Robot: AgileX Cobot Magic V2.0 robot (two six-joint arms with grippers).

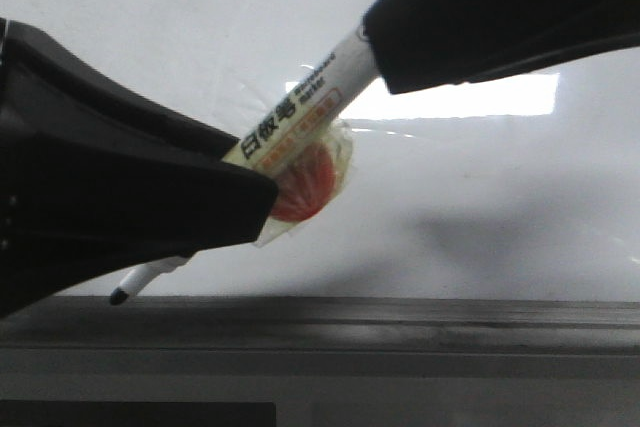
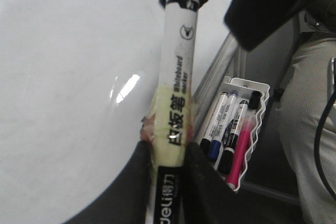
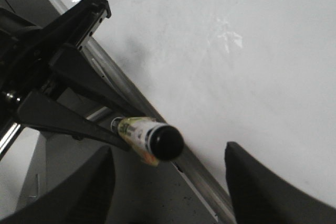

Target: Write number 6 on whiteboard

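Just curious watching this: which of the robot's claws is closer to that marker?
Left. The left gripper is clamped on the marker barrel, tip uncapped. The right gripper is open at the marker's rear end, its fingers either side, not touching.

The left claw is matt black, its fingers broad wedges that narrow to blunt tips, smooth and without markings. Seen from the right wrist, the same claw shows angular black struts on a slotted black rail with a silvery rod at its base. The right claw has two thick, dark grey, rounded fingers with a plain, slightly grainy surface.
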